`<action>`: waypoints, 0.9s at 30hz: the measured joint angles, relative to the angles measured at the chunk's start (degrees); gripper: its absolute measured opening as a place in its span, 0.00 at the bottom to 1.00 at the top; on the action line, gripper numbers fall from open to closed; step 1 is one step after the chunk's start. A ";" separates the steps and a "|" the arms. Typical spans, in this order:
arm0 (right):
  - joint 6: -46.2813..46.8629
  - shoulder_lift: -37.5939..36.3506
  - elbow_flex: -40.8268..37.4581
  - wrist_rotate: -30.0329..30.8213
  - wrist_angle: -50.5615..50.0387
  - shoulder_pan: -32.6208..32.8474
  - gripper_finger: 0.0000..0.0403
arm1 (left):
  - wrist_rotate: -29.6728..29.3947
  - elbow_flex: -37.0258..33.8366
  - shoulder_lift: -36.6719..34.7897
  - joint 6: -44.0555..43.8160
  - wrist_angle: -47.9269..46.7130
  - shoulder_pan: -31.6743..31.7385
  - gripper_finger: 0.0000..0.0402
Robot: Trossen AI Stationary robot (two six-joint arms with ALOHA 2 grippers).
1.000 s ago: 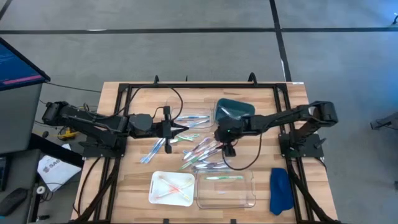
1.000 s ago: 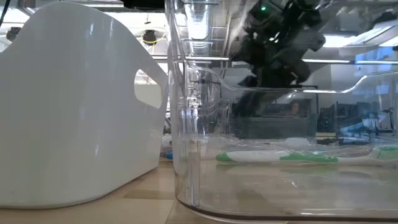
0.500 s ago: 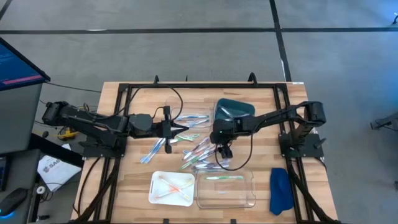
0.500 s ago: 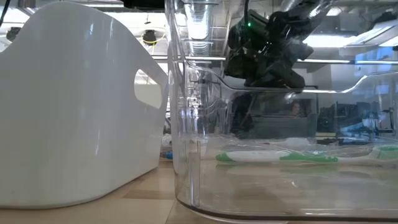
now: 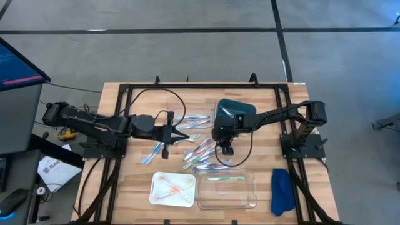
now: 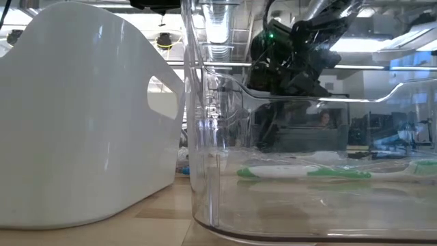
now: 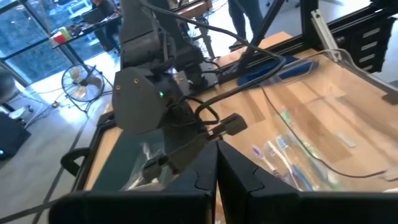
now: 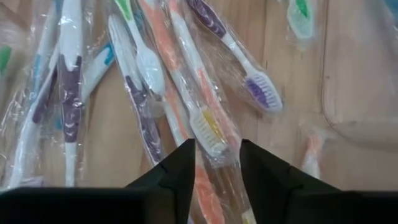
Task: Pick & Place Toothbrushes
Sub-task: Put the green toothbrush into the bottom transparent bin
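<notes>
Over the heap of wrapped toothbrushes [image 8: 155, 81] mid-table, the right gripper [image 8: 216, 163] straddles an orange one with fingers apart, and the slippery wrappers could drag neighbours along.

This is a robotics lab or workshop. A wooden table [image 5: 125, 187] with a black metal frame [image 5: 206, 85] stands on a grey floor marked with dark tape lines [image 5: 279, 25]. A monitor [image 5: 19, 62] sits beside it. The room behind shows ceiling lights [image 6: 369, 44], glass walls, a standing fan [image 7: 79, 91] and other desks.
</notes>
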 joint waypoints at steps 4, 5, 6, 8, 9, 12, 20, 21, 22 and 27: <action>-0.02 0.00 0.00 0.00 0.29 0.05 0.28 | -0.01 0.00 0.00 0.02 0.26 0.00 0.01; -0.02 0.00 0.00 0.00 0.53 0.05 0.28 | 0.00 0.00 0.00 0.03 0.32 0.00 0.01; -0.02 0.00 0.00 0.00 0.68 0.05 0.28 | -0.02 0.00 0.00 0.04 0.39 0.00 0.01; -0.02 0.00 0.00 0.00 1.04 0.02 0.28 | 0.00 0.00 0.00 0.09 0.39 0.00 0.01; -0.04 0.00 0.00 0.06 1.23 0.01 0.28 | -0.02 0.00 0.00 0.09 0.39 0.00 0.01; -0.04 0.00 0.00 0.13 2.22 0.01 0.28 | -0.04 0.00 0.00 0.11 0.45 0.00 0.01; -1.55 0.00 -0.01 0.13 2.58 -0.04 0.28 | -0.07 0.00 0.00 0.13 0.63 0.00 0.01; -1.57 0.00 -0.02 0.13 2.58 -0.04 0.28 | -0.07 0.00 0.00 0.13 0.69 0.00 0.01; -1.59 0.00 -0.02 0.13 2.60 -0.04 0.28 | -0.07 0.00 0.00 0.13 0.77 0.00 0.01; -2.45 0.00 -0.02 0.13 3.12 -0.16 0.28 | -0.07 0.02 0.00 0.13 0.87 0.00 0.01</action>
